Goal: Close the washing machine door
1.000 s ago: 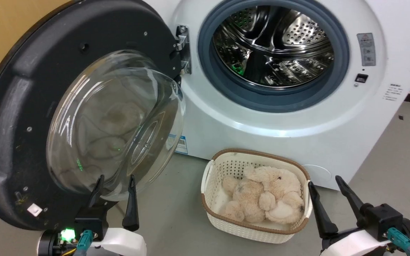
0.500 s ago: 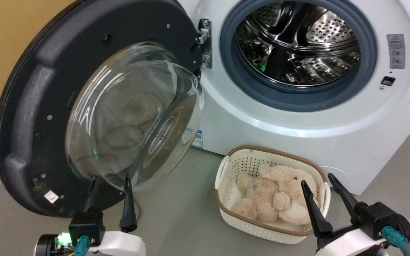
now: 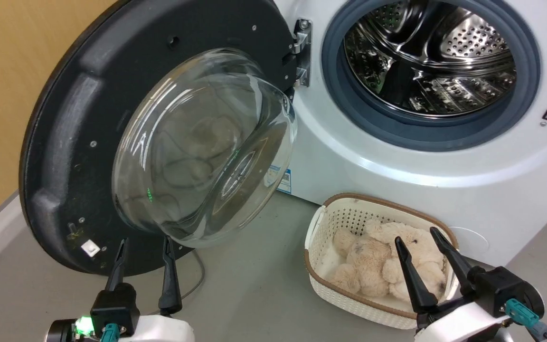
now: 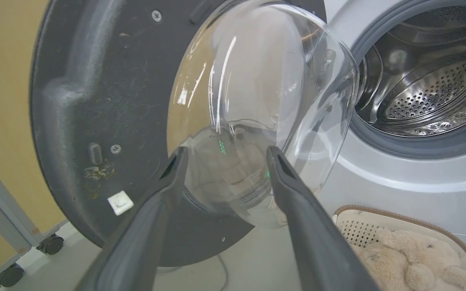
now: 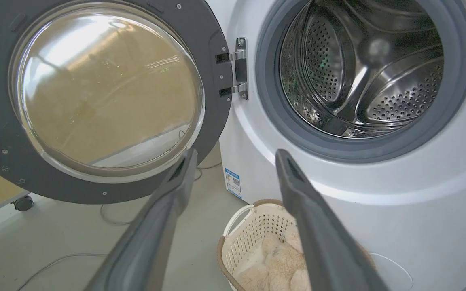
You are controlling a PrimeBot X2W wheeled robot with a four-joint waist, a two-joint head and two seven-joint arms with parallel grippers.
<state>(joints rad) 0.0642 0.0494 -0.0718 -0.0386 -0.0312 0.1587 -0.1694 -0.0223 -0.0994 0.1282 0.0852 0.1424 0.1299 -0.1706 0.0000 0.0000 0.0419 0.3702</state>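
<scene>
None of the closing is done yet, as far as these views show: the large round black-rimmed washing machine door [image 3: 64,142] stands swung wide open at nine o'clock of the big white front-loading washing machine [image 3: 397,190]. It hangs from its metal hinge [image 3: 302,52] with its bulging clear glass bowl [image 3: 207,142] facing the robot. The perforated shiny steel drum [image 3: 430,61] and the grey rubber gasket [image 3: 425,137] around it lie fully exposed. The left gripper [image 3: 144,242] sits at seven o'clock in the head view, its two dark fingers spread apart and holding nothing, tips just under the bowl's lower edge; whether they touch the glass I cannot tell. The right gripper [image 3: 415,235], at five o'clock, is likewise spread and empty, above the small white woven basket [image 3: 349,304] with its beige plush toy [image 3: 382,256], which rests on the grey floor [image 3: 254,294] at six o'clock of the drum opening. By my judgement the whole task remains: a gripper must get behind the door's free edge, swing it round the hinge toward the opening, and press until it latches. The basket may lie near that sweep; I cannot tell if it clears.
</scene>
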